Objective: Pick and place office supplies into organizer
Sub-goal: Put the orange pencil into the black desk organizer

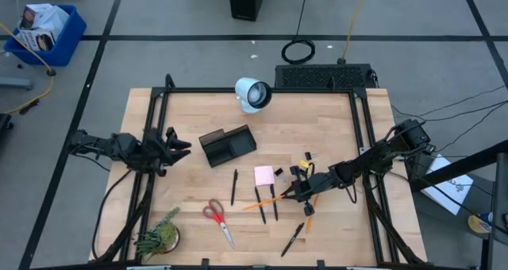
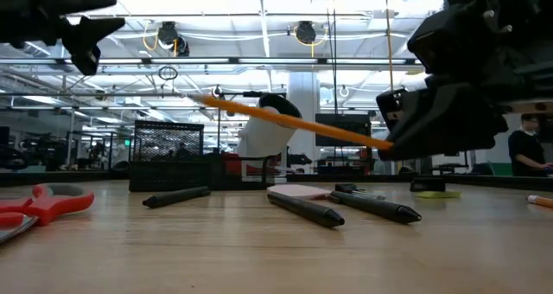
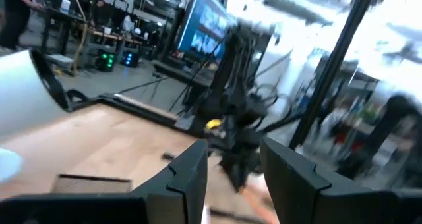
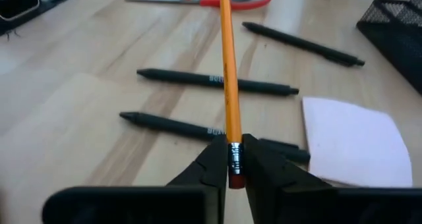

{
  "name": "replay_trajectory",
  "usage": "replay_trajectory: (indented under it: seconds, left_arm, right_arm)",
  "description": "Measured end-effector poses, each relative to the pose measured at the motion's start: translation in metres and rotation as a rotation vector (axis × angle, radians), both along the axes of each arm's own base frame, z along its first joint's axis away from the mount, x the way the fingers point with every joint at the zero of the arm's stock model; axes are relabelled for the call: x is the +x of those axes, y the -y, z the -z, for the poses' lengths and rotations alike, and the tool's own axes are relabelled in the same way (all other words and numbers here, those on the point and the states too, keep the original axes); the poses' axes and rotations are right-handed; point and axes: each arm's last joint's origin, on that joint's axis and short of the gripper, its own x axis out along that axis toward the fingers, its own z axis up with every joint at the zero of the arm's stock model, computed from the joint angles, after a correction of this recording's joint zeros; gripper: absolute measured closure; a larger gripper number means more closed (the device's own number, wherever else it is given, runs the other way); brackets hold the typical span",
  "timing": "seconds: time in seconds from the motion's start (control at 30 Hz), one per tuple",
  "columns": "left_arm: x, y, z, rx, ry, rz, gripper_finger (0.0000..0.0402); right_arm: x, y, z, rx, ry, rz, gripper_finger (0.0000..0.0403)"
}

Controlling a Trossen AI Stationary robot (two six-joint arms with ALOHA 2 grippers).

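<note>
My right gripper (image 1: 297, 191) hovers over the table's near right part, shut on an orange pencil (image 1: 266, 202). Below it lie several slim black pens (image 1: 275, 201), the pink sticky-note pad (image 1: 264, 175) and a second orange pencil (image 1: 310, 217). The red-handled scissors (image 1: 214, 216) lie flat nearer the left. Small black-and-yellow clips (image 1: 305, 156) rest beyond the pad. The black organizer (image 1: 228, 145) stands mid-table. My left gripper (image 1: 179, 147) waits open, raised left of the organizer. My right gripper pinches the pencil's eraser end, at the metal ferrule (image 4: 234, 157), between its two fingertips (image 4: 214, 161). The fingers come from the table's right, and the pencil runs straight on ahead of them. The pencil (image 2: 294, 121) is lifted clear of the table, its tip free.
A white cylindrical lamp (image 1: 252, 94) lies at the far edge, and a green plant (image 1: 159, 237) stands at the near left corner. A black frame (image 1: 359, 135) runs along the table's sides. Bare wood (image 1: 317, 127) lies between the organizer and the right rail.
</note>
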Motion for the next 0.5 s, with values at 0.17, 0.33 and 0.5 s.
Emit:
replay_trajectory:
  seconds: [0.17, 0.33, 0.5]
  left_arm:
    - [-0.001, 0.000, -0.005, -0.198, 0.060, 0.034, 0.0256]
    - [-0.001, -0.002, -0.002, -0.404, 0.044, 0.021, 0.0256]
    - [0.000, -0.002, -0.001, -0.485, 0.032, 0.038, 0.0256]
  right_arm:
    - [0.002, -0.001, -0.002, -0.001, 0.015, -0.003, 0.0381]
    - [0.010, -0.004, -0.010, -0.029, 0.055, -0.025, 0.0380]
    - [0.016, -0.006, -0.016, -0.050, 0.088, -0.039, 0.0373]
